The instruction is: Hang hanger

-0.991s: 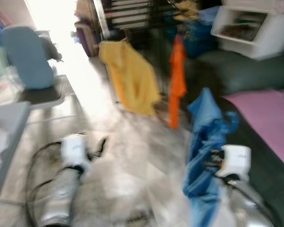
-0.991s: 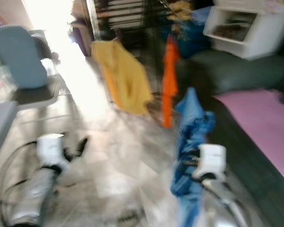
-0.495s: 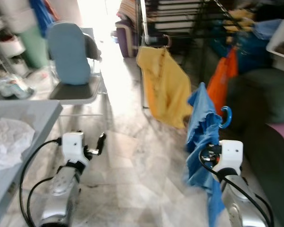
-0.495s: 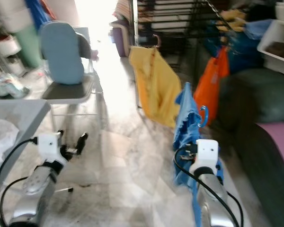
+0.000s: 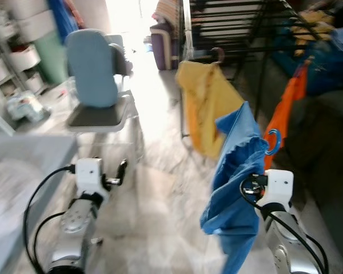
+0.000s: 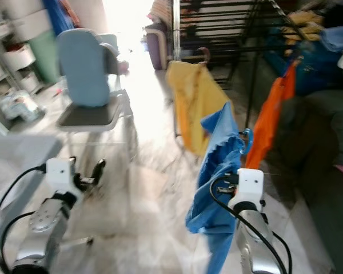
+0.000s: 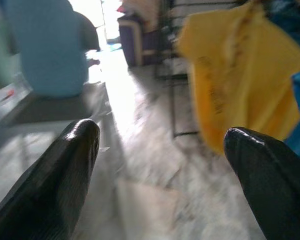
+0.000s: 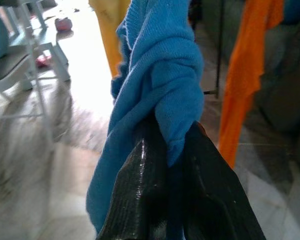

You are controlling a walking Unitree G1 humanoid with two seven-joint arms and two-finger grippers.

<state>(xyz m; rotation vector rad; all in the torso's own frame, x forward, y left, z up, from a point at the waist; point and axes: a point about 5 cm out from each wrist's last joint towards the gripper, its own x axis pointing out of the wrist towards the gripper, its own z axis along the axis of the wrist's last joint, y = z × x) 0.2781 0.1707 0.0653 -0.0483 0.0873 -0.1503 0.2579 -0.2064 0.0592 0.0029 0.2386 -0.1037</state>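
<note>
You are mid-carry: your right hand (image 8: 165, 165) is clamped on the blue garment (image 5: 234, 165) with its hanger (image 5: 272, 140), so next lift its hook onto the drying rack (image 5: 240, 34) at 12 o'clock, left hand (image 7: 160, 165) wide open and empty.

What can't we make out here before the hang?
- Hanger body: buried in the blue garment; its blue hook alone pokes out, head views.
- Right gripper contact point: cloth wraps the jaws, right wrist view.
- Drying rack top: cut by the frame edge, head views.
- Items on the shelves: blurred.
</note>
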